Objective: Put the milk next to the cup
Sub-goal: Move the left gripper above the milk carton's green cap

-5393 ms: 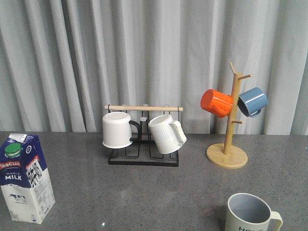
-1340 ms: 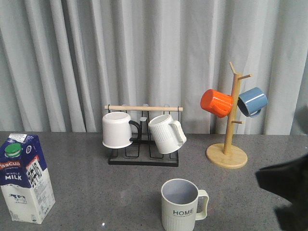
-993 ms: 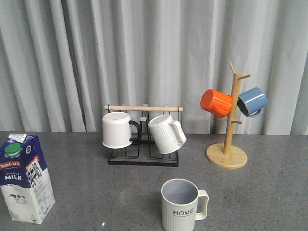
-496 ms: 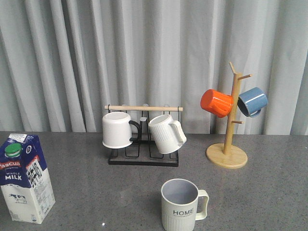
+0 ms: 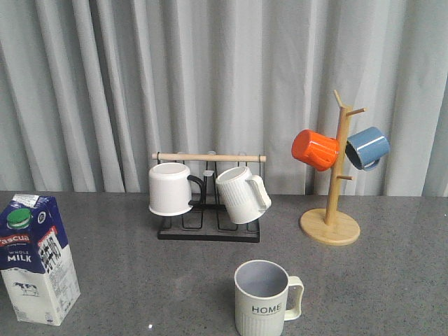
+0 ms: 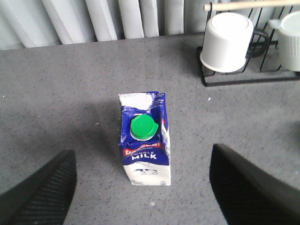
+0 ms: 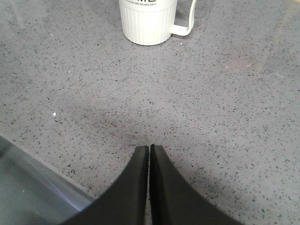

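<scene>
The milk carton (image 5: 38, 259), dark blue top, white bottom, green cap, stands upright at the front left of the table. It also shows in the left wrist view (image 6: 144, 138), centred between the wide-open fingers of my left gripper (image 6: 143, 187), which is above it and empty. The cream "HOME" cup (image 5: 264, 297) stands upright at the front centre, handle to the right. It also shows in the right wrist view (image 7: 149, 19), well ahead of my right gripper (image 7: 149, 149), which is shut and empty over bare table. Neither gripper shows in the front view.
A black rack (image 5: 208, 231) with two white mugs (image 5: 170, 189) stands at the back centre. A wooden mug tree (image 5: 330, 225) with an orange mug (image 5: 315, 149) and a blue mug (image 5: 367, 147) stands back right. A grey curtain hangs behind. The table's front edge (image 7: 42, 176) is near the right gripper.
The cup went from the front right corner to the front centre. The dark right arm, at the right edge 1.3 s ago, has left the front view. Milk has not moved.
</scene>
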Action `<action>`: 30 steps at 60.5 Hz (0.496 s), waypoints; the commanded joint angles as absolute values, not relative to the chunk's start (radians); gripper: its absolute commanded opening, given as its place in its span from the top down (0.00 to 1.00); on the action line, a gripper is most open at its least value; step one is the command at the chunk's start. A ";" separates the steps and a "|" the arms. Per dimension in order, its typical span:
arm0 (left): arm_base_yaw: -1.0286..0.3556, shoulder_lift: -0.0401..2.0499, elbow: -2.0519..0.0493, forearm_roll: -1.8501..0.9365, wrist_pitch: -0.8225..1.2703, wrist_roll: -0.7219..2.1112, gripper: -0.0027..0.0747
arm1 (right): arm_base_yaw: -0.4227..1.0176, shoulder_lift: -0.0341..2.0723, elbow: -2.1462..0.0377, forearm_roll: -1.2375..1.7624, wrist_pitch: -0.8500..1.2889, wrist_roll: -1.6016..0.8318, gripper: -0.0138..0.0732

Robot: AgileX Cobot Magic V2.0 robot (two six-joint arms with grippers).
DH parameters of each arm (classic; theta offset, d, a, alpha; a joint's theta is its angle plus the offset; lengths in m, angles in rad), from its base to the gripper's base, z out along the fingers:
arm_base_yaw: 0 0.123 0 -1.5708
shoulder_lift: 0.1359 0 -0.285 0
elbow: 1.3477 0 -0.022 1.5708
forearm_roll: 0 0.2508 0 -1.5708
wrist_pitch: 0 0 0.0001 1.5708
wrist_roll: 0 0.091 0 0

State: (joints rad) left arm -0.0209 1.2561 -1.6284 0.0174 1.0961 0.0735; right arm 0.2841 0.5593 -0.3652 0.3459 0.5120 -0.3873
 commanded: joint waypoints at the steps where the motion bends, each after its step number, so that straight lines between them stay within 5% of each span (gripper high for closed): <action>1: -0.022 1.270 -1.678 0.000 1.054 0.089 0.25 | 0.282 0.559 -0.394 0.362 0.460 -0.391 0.85; 30: -0.022 1.562 -1.965 0.016 1.239 0.078 0.27 | 0.282 0.559 -0.394 0.363 0.470 -0.391 0.85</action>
State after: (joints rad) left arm -0.0209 1.5554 -1.9180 0.0108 1.2604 0.0867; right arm 0.2841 0.5593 -0.3652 0.3480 0.5173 -0.3873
